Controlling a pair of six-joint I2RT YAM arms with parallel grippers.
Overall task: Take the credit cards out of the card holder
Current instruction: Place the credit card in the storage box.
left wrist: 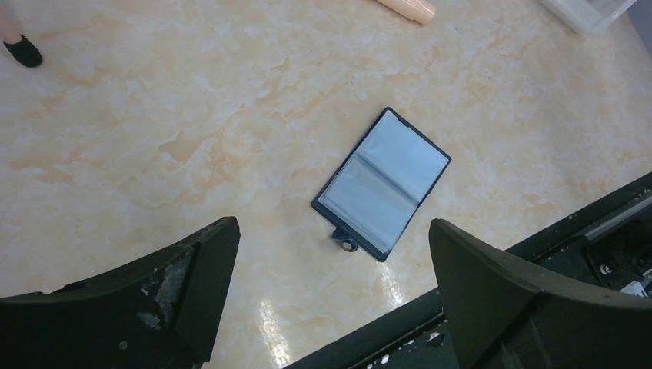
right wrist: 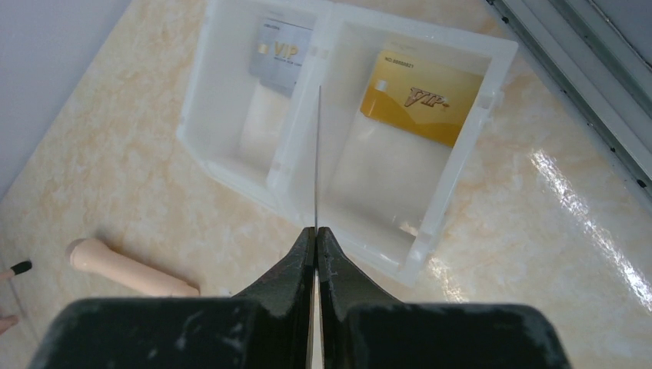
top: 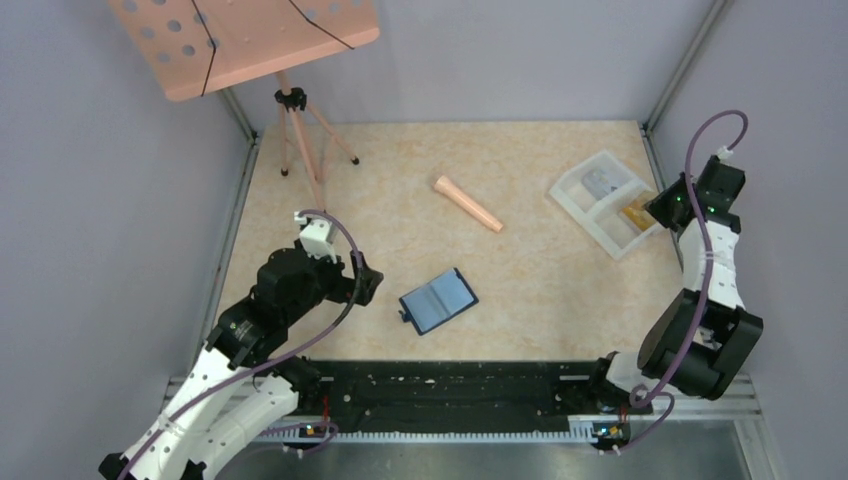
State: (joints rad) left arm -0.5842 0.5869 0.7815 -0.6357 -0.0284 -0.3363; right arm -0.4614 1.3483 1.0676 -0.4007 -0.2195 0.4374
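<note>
Evidently the right gripper (right wrist: 316, 229) pinched a credit card (right wrist: 316, 154) edge-on directly above the tray's (right wrist: 461, 165) divider (right wrist: 300, 131); released there, it could catch on that wall or topple outside. The left gripper (left wrist: 332, 227) hung spread wide over the open, seemingly emptied card holder (left wrist: 383, 183).

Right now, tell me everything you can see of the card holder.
The card holder is a small dark navy folding wallet, lying spread open and flat on the table, skewed to its edges. Its two inner halves are pale blue, glossy pockets that look empty. A short tab with a small round fastener sticks out from the middle of one end. Only the table touches it; the open left gripper is beside it, apart.
</note>
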